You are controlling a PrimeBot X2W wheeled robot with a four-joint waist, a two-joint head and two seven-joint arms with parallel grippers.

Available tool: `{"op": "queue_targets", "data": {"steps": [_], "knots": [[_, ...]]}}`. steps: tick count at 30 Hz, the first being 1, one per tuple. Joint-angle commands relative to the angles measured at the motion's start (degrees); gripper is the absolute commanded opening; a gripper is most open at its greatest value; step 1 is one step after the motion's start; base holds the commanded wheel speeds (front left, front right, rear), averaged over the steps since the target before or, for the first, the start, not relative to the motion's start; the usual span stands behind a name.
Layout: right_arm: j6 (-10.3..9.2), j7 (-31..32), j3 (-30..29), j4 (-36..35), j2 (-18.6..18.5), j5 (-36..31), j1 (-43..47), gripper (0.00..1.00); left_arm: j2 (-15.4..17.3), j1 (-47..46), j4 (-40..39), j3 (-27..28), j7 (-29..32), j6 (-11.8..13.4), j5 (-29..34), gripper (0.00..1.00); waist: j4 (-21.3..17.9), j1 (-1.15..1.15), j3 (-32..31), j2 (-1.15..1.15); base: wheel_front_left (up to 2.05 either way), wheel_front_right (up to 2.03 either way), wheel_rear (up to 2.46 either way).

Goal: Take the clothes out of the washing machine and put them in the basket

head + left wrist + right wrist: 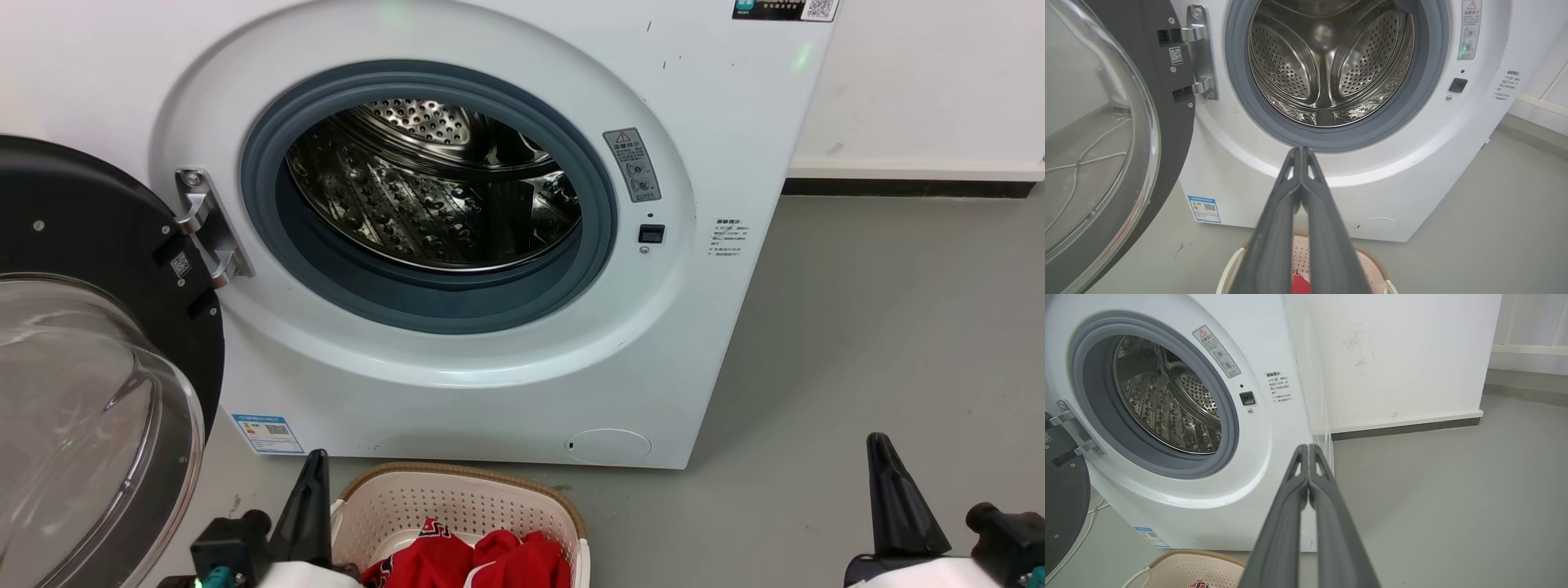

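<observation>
The white washing machine (457,384) stands with its door swung open to the left, and its steel drum (433,196) holds no fabric that I can see. Red clothes (473,559) lie in the cream basket (457,478) on the floor right in front of it. My left gripper (314,465) is shut with nothing in it, just left of the basket's rim. In the left wrist view the left gripper (1301,150) points at the port's lower seal. My right gripper (880,447) is shut and holds nothing, over bare floor to the right. The right gripper (1307,447) points at the machine's right corner.
The black-framed glass door (90,408) juts out at the left, close to my left arm. A white wall with a dark skirting (914,186) runs behind the grey floor (882,327) on the right. A cable (1081,161) lies on the floor behind the door.
</observation>
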Motion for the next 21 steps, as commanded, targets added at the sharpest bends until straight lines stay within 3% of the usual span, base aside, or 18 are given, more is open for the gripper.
{"op": "queue_targets", "data": {"steps": [1,21], "knots": [[-0.01,0.5,0.0,-0.4,-0.5,3.1,-1.8,0.0,-0.1,-1.9,-0.6,0.6,0.5,-0.4,-2.9,0.0,0.0,0.0,0.0,0.0,0.0,0.0,0.0],[-0.02,4.9,0.1,2.4,-1.2,25.3,-5.2,0.0,-0.5,-4.5,1.2,3.0,5.5,-2.0,-24.7,0.0,-0.2,0.0,0.3,0.0,0.0,0.0,0.0]]}}
